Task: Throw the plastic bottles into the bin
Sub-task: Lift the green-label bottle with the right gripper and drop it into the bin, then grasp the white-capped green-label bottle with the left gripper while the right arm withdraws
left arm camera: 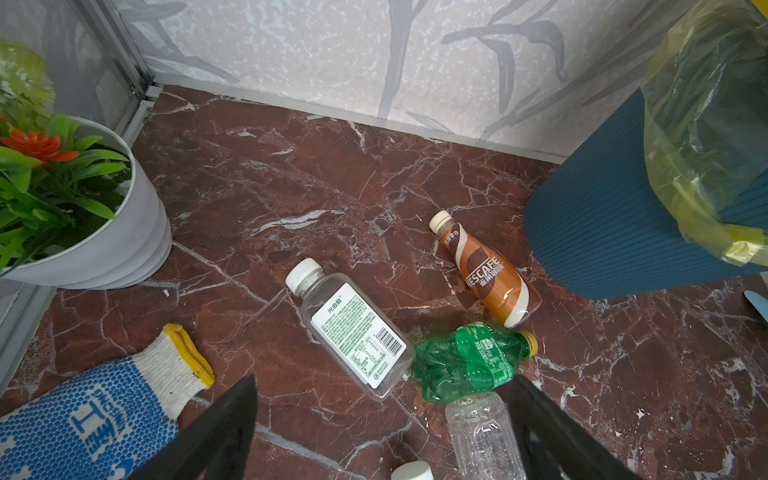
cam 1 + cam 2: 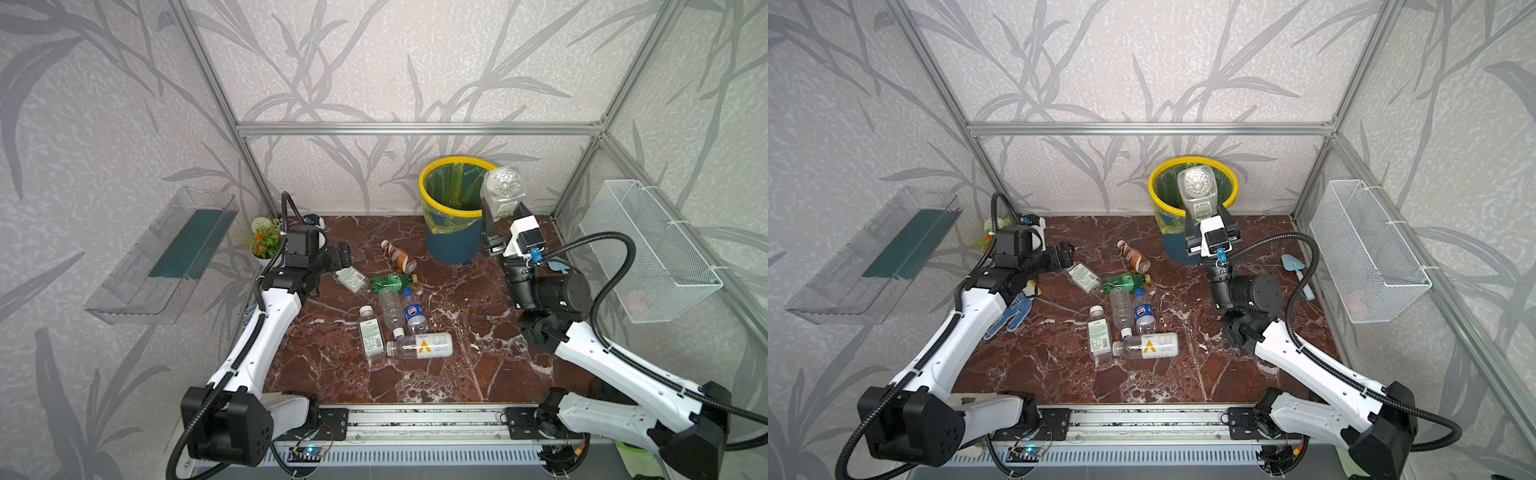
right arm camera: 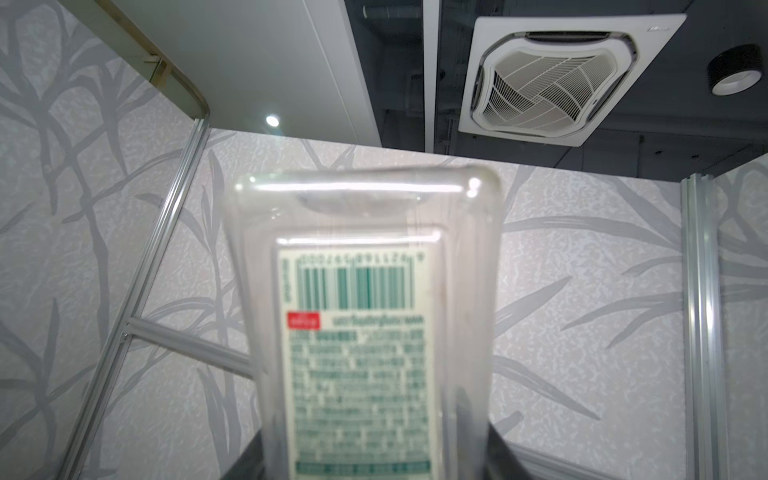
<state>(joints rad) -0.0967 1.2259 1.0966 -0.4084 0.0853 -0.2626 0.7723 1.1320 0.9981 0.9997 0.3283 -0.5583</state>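
- The right gripper (image 2: pixel 501 212) is clamped on a clear square bottle (image 2: pixel 500 189) with a green-printed label, held base-up and raised at the rim of the bin (image 2: pixel 453 245); I cannot tell whether it hangs over the opening
- The bin, blue with a yellow ring and a yellowish liner, stands at the back of the table (image 2: pixel 332 374)
- The left gripper (image 2: pixel 341 255) hovers empty with its jaws wide apart, well above the table, near a flat labelled bottle (image 2: pixel 352 279)
- Other bottles lie on their sides mid-table: a brown coffee bottle (image 2: pixel 399 257) nearest the bin, a crushed green bottle (image 2: pixel 392 281) touching the flat one, then a bare clear bottle (image 2: pixel 390 305) and a blue-labelled bottle (image 2: pixel 414 311)
- A glove (image 2: pixel 1011 313) lies under the left arm
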